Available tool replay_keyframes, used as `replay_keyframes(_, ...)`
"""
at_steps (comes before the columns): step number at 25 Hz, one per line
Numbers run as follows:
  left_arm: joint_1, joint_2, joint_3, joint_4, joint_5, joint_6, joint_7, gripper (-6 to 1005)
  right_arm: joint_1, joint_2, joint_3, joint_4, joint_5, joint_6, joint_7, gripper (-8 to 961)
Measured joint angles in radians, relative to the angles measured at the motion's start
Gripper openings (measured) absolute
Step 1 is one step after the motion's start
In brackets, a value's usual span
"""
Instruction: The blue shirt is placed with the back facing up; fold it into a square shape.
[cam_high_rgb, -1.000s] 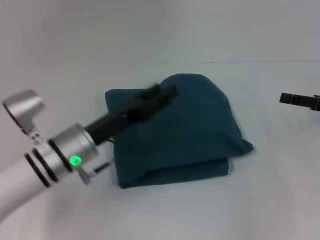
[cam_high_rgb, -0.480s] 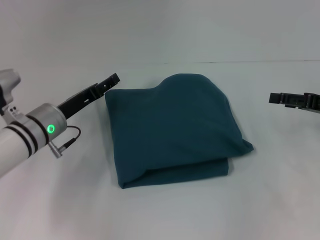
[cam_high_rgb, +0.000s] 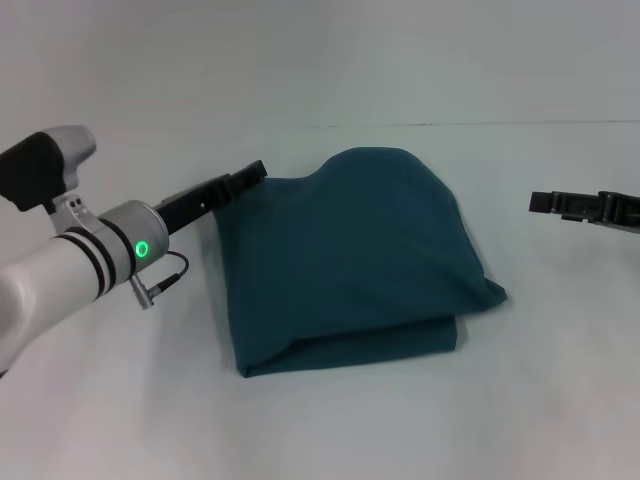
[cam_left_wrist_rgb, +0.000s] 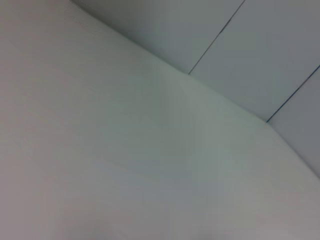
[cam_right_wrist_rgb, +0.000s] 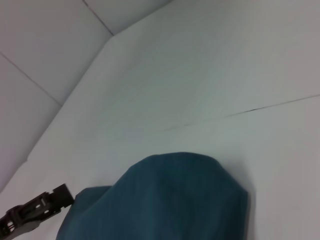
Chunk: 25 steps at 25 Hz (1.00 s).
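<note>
Nearest me, the white worktop (cam_high_rgb: 330, 430) shows bare surface in front of the garment. Just beyond lies the blue shirt (cam_high_rgb: 350, 260), folded into a thick, roughly squarish bundle at the centre. Its near edge shows two stacked layers, with the upper layer overhanging at the near right corner in a small point. The far edge is not straight: a rounded hump rises at the far right, while the far left corner sits lower and flatter.

My left arm enters from the near left, silver wrist section with a green light lit, angling toward the far right. My left gripper (cam_high_rgb: 250, 174) is at the shirt's far left corner, tip just at the fabric edge; contact or mere overlap cannot be told. Fingers' state: cannot tell, only a dark narrow profile is visible. The left wrist view gives only bare worktop and wall panels.

My right gripper (cam_high_rgb: 545, 203) hangs at the right edge of the scene, well apart from the shirt, pointing left. Fingers' state: cannot tell. The right wrist view shows the shirt's hump (cam_right_wrist_rgb: 170, 200) and the left gripper (cam_right_wrist_rgb: 35, 207) beside it.
</note>
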Motion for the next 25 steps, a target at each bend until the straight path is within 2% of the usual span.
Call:
replay_keyframes(8,-0.007,-0.002,0.005,-0.017,0.002,-0.03,0.002,858,0.006,0.004,-0.042,-0.003,0.0,0.006,-0.006,825)
replay_keyframes(14,0.014,-0.002,0.028,0.025,0.0,0.02,0.002,838,0.007,0.003,-0.048,-0.003,0.0,0.01,-0.007,825)
replay_keyframes(25,0.038,-0.001,0.055,0.048,0.002,-0.008,0.002,802,0.007,0.003,-0.049,-0.003,0.0,0.028,-0.007,825)
